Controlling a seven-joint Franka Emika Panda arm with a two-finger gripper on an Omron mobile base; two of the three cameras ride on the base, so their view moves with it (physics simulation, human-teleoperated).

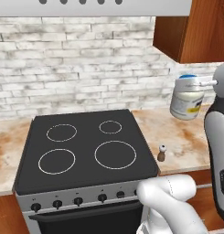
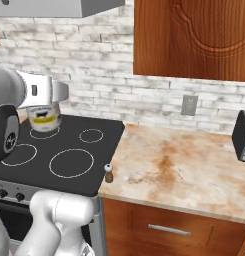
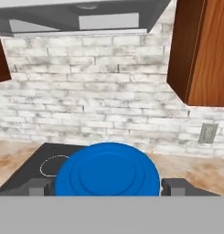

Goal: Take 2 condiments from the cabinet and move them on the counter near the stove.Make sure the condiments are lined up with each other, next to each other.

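Jar [image 1: 187, 101] with the blue lid [image 3: 107, 170] hangs in the air above the counter [image 1: 189, 137], carried by the gripper [image 3: 107, 185]; in the left base view it floats in front of the brick wall [image 1: 77, 64], up and to the right of the stove [image 1: 83, 146], its white body and yellowish label tilted a little. In the hand view the round blue lid sits squarely between the two dark fingertips [image 3: 40, 186], one on either side of it, so the fingers are spread wide and clasped on the jar's sides rather than loose. In the right base view the white hand [image 2: 41, 90] covers the top of the jar, and only the lower body with its yellow label shows beneath it, seen against the rear of the black cooktop.

The small dark-brown shaker [image 1: 162, 153] with the pale cap stands upright on the beige, rust-blotched counter, just beside the right edge of the stove and near its front corner. The jar is higher and farther back than the shaker, well apart from it.

The reddish-brown cabinet [image 1: 195, 29] hangs on the wall above and to the right of the jar. A grey range hood [image 3: 81, 18] spans the top of the hand view, and a wall outlet [image 2: 189, 105] sits in the brick above the counter
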